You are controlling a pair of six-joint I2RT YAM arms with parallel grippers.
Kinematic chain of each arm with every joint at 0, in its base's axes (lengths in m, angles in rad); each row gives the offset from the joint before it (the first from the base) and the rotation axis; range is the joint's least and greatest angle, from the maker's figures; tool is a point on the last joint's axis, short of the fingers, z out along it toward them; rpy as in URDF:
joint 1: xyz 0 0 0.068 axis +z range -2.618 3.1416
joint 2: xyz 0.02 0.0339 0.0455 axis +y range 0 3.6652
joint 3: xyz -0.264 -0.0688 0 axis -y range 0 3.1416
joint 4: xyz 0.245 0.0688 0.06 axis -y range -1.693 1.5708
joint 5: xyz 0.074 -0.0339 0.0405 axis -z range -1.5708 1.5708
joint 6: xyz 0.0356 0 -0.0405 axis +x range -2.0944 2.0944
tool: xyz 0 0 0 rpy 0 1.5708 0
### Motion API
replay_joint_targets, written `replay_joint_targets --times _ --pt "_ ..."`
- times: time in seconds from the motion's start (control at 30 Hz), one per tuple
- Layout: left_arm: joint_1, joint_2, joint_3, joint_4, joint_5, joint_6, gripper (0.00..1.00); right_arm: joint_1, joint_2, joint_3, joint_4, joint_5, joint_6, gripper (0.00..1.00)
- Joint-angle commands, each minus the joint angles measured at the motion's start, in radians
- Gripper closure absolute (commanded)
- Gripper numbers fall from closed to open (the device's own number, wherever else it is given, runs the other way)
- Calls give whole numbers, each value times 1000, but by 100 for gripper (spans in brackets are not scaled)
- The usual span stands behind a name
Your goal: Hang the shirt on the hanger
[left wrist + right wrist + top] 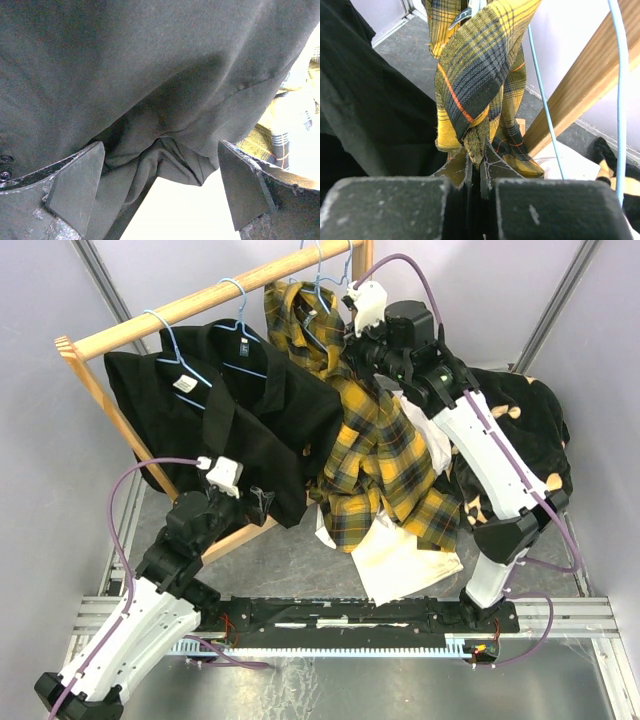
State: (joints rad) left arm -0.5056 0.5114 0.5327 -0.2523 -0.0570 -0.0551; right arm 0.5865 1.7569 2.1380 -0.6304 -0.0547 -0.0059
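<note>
The yellow-and-black plaid shirt hangs bunched from the right end of the wooden rail, by a light-blue wire hanger hooked there. My right gripper is high up at the shirt's top and shut on a fold of its fabric. In the right wrist view the jaws pinch a hem of the plaid shirt, and thin hanger wires run beside it. My left gripper is open and empty under the hem of a black shirt. Its fingers stand wide apart, and the plaid shows to the right.
Two black shirts hang on blue hangers at the left of the wooden rack. A cream-white shirt lies on the table under the plaid. A black-and-cream garment sits at the right behind the right arm.
</note>
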Motion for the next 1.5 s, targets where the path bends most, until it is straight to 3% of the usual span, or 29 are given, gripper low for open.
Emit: replay_joint_targets --times 0.0,0.47,0.63,0.73,0.87,1.17,1.3,1.47 --pt "-1 -24 10 13 -11 -62 0 18 24 88 62 29 -2 99" --pt "-1 -85 58 -62 -17 -69 0 48 -112 -219 176 -8 -78 94" --pt "-1 -91 69 -85 -52 -88 0 50 -185 -260 184 31 -96 78" --pt "-1 -94 87 -106 -77 -113 0 50 -273 -315 195 96 -100 59" --pt "-1 -97 96 -127 -86 -131 0 51 -431 -429 180 148 -84 44" --pt "-1 -44 155 -194 -181 -216 0 50 -871 -889 15 210 104 31" --pt "-1 -2 193 -234 -208 -228 0 51 -963 -1074 -4 198 220 20" --pt "-1 18 179 -236 -197 -238 0 52 -970 -1293 143 231 264 19"
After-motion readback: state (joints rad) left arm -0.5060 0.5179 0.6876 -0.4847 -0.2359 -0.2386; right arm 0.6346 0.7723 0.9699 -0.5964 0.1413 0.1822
